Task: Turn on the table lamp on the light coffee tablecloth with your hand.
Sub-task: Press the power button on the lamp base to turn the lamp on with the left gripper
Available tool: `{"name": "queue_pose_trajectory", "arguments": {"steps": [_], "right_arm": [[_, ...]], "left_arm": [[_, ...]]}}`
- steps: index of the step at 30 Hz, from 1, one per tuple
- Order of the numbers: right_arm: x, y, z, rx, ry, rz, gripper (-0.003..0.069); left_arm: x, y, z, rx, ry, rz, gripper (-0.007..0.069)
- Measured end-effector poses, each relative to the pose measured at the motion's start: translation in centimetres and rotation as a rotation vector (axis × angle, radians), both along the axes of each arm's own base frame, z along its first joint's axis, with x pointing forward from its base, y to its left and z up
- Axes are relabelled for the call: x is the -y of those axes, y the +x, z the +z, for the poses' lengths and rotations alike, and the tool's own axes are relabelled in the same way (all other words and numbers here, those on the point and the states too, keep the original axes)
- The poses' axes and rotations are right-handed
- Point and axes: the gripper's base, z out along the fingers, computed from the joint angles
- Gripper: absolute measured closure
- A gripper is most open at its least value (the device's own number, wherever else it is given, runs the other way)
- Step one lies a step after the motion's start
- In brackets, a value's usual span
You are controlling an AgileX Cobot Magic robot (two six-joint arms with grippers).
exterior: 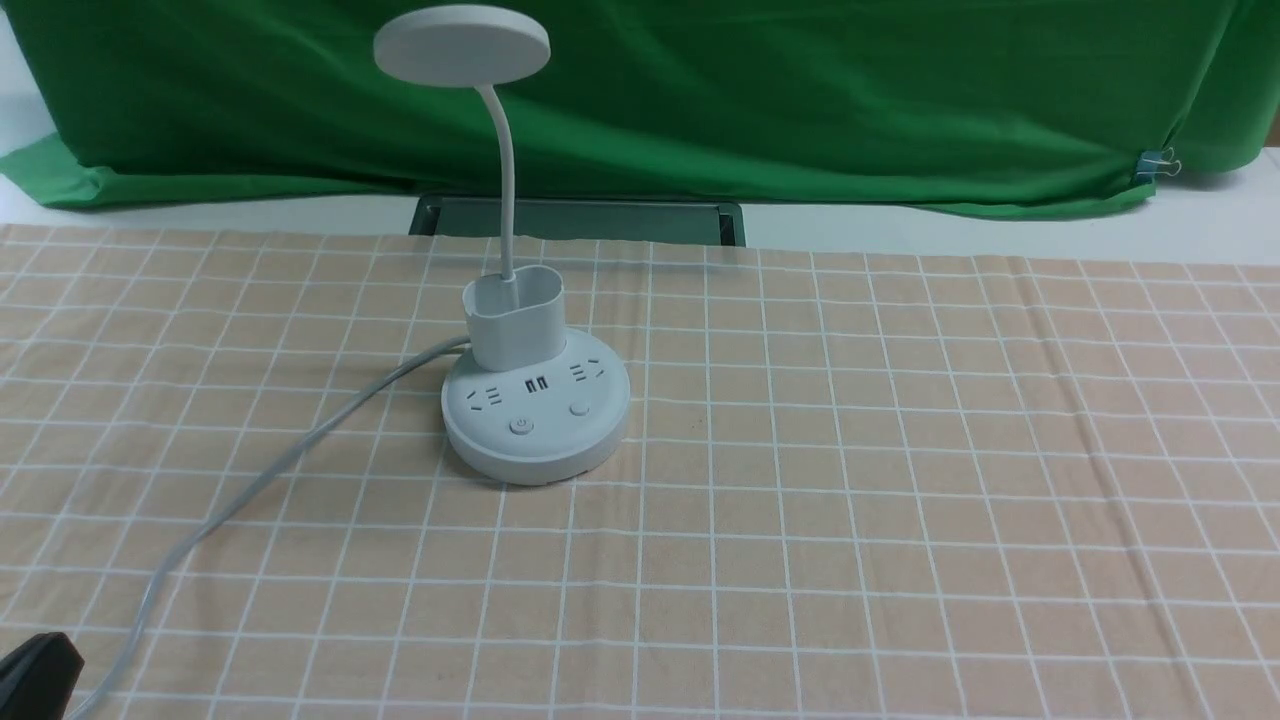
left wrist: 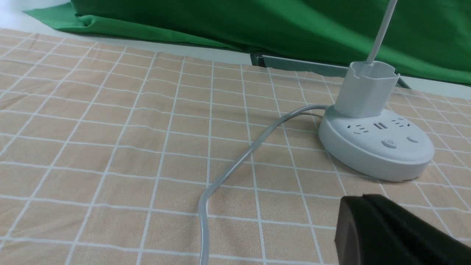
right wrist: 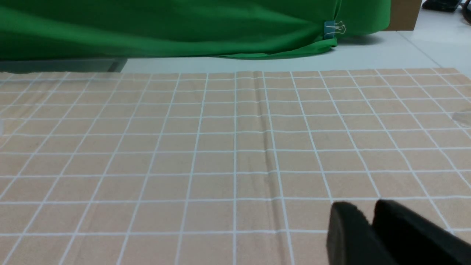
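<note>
One table lamp [exterior: 535, 420]: it is standing upright on the light coffee tablecloth [exterior: 900, 500], left of centre in the front view and towards the cloth's far edge.
Lamp head [exterior: 462, 45]: the flat white disc is sitting high over the base, carried by the thin gooseneck [exterior: 508, 170], which is rising out of the oval cup holder [exterior: 513, 325].
Base: the round white base is showing sockets and two round buttons [exterior: 521, 427] on its near side; nothing is touching them.
Cord [exterior: 270, 465]: the grey cord is leaving the base on the robot's left and trailing across the cloth towards the near left corner.
Left gripper [exterior: 40, 675]: it is showing only as a black tip at the near left corner of the front view, just beside the cord. In its wrist view [left wrist: 362, 200] it is hanging near the base without touching it, its jaws appearing pressed together and gripping nothing.
Right gripper [right wrist: 369, 215]: it is showing only in its own wrist view, hovering over bare cloth well apart from the lamp. Its two black fingers [right wrist: 346, 228] are sitting almost together with only a thin slit between them, pinching nothing.
Green backdrop [exterior: 800, 90]: it is draping along the far side, behind the cloth, with a binder clip [exterior: 1158, 163] gripping its lower right corner.
Grey panel [exterior: 578, 220]: it is lying between the backdrop and the cloth's far edge, just behind the lamp.
</note>
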Motion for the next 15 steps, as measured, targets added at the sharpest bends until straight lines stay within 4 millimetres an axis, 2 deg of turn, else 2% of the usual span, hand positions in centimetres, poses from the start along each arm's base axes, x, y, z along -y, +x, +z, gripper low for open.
{"name": "queue_pose_trajectory", "arguments": {"steps": [15], "right_arm": [[0.0, 0.0, 0.0, 0.0, 0.0, 0.0, 0.0456]], "left_arm": [[-0.12, 0.01, -0.02, 0.01, 0.101, -0.003, 0.0623]]}}
